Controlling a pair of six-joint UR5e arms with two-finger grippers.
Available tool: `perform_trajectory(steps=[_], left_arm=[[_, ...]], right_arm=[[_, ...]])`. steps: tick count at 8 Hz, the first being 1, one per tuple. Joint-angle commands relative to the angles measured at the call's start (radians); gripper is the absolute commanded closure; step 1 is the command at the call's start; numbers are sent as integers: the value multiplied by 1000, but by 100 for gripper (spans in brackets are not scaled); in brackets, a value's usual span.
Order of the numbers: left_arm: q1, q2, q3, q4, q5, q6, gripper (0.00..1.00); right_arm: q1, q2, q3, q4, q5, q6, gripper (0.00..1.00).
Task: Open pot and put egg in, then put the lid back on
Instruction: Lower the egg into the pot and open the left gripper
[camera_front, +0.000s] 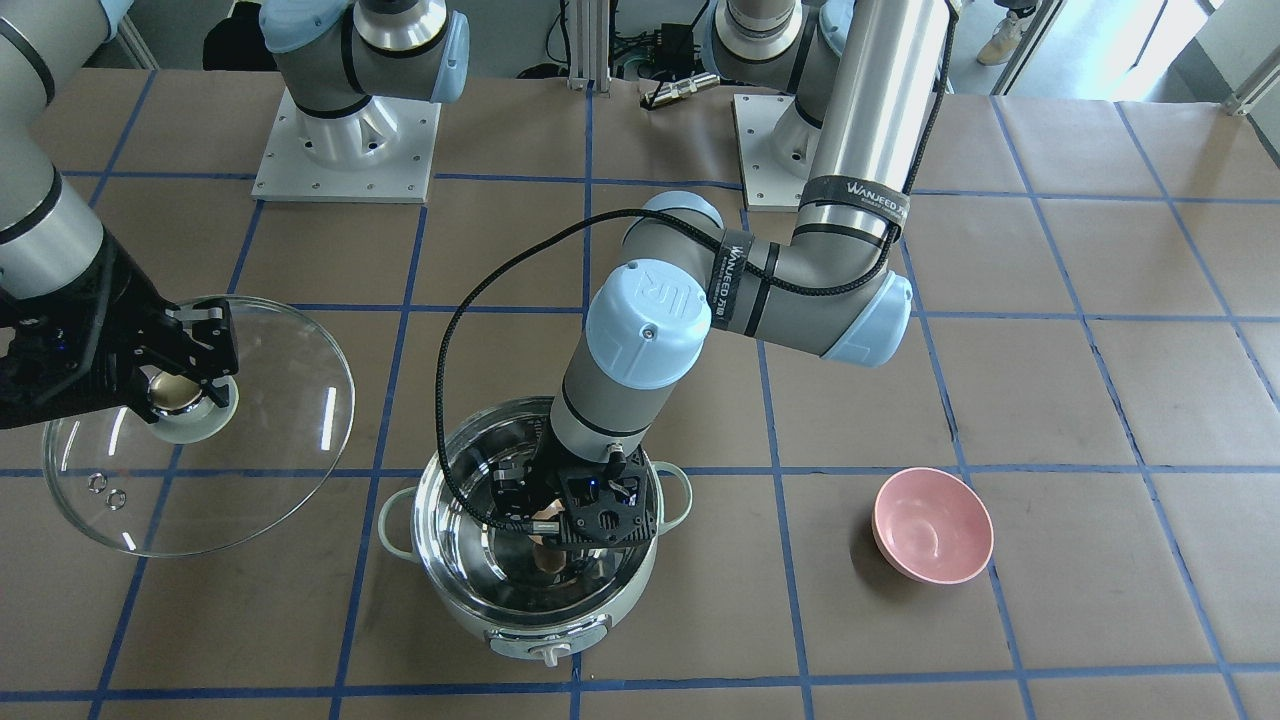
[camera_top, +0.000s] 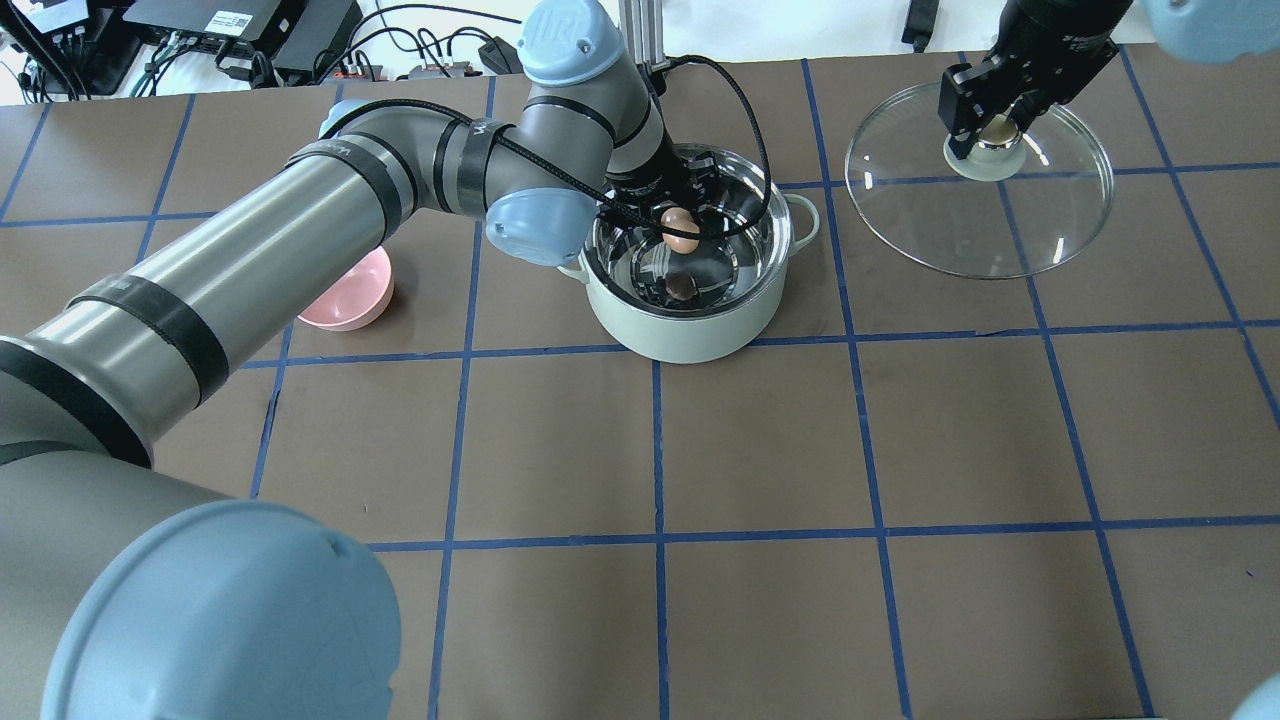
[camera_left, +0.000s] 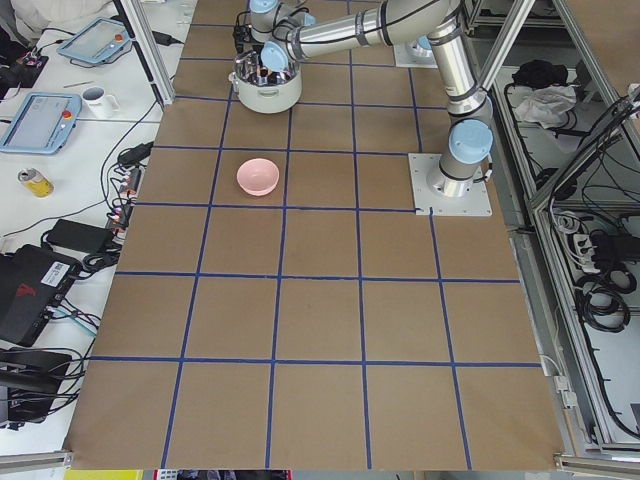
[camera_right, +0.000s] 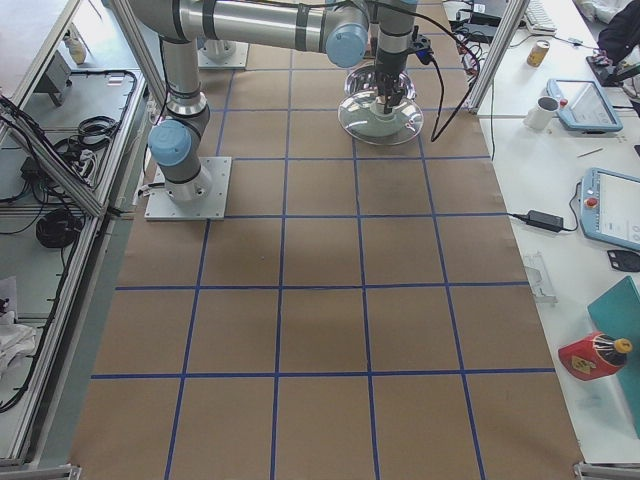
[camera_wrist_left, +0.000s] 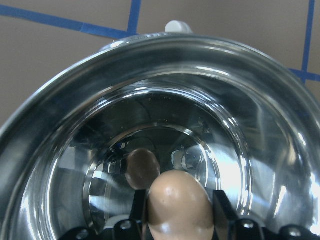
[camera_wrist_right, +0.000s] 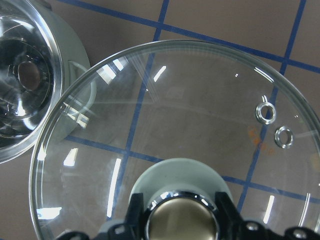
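The mint-green pot stands open, and its steel inside shows in the left wrist view. My left gripper reaches down into the pot and is shut on the tan egg, holding it above the bottom. The egg is mirrored in the steel floor. My right gripper is shut on the beige-gold knob of the clear glass lid. It holds the lid about level, off to the pot's side. The lid is clear of the pot.
A pink bowl sits empty on the brown paper on the pot's other side from the lid, and it also shows in the overhead view. The left arm's black cable loops over the pot's rim. Blue tape lines grid the table.
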Motion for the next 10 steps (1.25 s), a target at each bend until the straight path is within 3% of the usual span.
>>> perform_trajectory(steps=[1,9,10], left_arm=[[-1,-29,-7,39,1,-7,100],[-5,-45,-33,46,9,-3,100],[-5,-45,-33,46,7,-8,89]], right_arm=[[-1,0,0,0,-2,0,100],[-2,0,0,0,1,-10,100],[-2,0,0,2,1,-11,100]])
